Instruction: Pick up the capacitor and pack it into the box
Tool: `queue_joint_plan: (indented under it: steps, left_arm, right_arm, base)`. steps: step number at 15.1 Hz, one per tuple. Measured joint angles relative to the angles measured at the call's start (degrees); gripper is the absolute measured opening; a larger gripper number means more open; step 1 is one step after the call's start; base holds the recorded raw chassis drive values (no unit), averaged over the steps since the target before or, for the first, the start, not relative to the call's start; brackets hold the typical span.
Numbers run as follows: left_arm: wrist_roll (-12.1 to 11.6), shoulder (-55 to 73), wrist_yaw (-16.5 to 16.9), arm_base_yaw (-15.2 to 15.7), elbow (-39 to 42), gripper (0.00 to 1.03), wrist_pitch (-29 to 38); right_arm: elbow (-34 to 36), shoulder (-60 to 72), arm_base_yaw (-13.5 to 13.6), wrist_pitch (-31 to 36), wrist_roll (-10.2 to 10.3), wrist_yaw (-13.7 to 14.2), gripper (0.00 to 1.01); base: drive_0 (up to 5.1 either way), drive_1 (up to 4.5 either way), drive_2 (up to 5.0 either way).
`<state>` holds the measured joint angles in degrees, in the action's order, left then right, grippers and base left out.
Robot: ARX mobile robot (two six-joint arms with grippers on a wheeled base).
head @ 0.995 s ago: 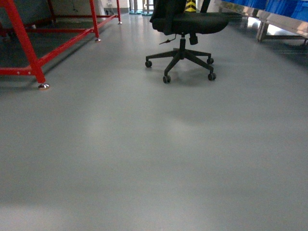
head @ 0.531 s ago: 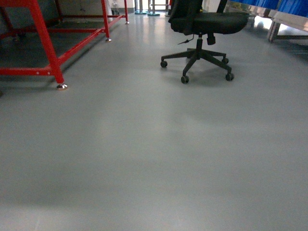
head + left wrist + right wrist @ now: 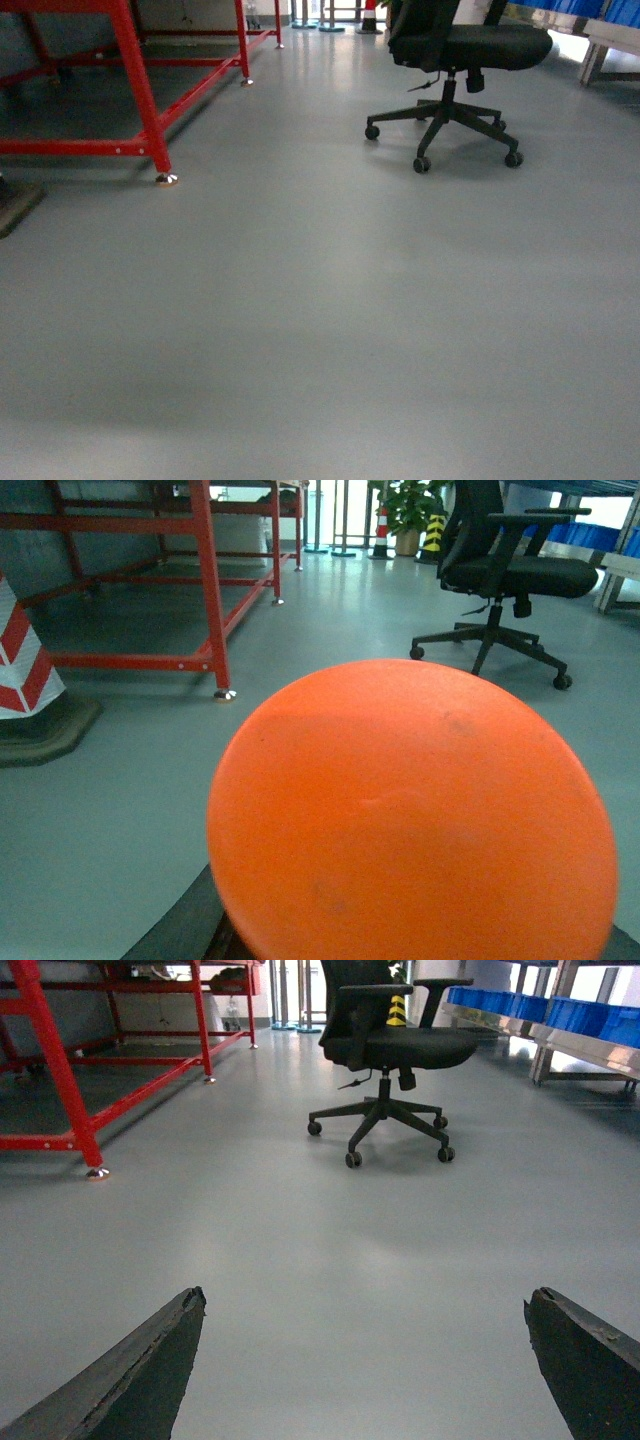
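Here my right gripper [image 3: 365, 1360] holds its jaws wide apart above grey floor [image 3: 320, 330], the office chair [image 3: 385, 1050] ahead; my left gripper's jaws I cannot tell, hidden behind an orange disc [image 3: 410, 815].

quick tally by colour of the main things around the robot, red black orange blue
red: 1, the metal frame
black: 1, the office chair
orange: 1, the round disc filling the left wrist view
blue: 1 row of bins on the shelf
red and white: 1, the striped cone
total: 5
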<state>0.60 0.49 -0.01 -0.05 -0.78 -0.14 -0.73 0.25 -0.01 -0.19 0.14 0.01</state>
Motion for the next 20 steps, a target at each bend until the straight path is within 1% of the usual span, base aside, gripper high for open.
queue_joint_plan:
  steps: [20]
  left_arm:
    - [0.00,0.00,0.02,0.00,0.00,0.44,-0.11]
  right_arm:
    - [0.00,-0.02,0.00,-0.04,0.00,0.00,0.98]
  base:
    - [-5.0,2.35,2.4]
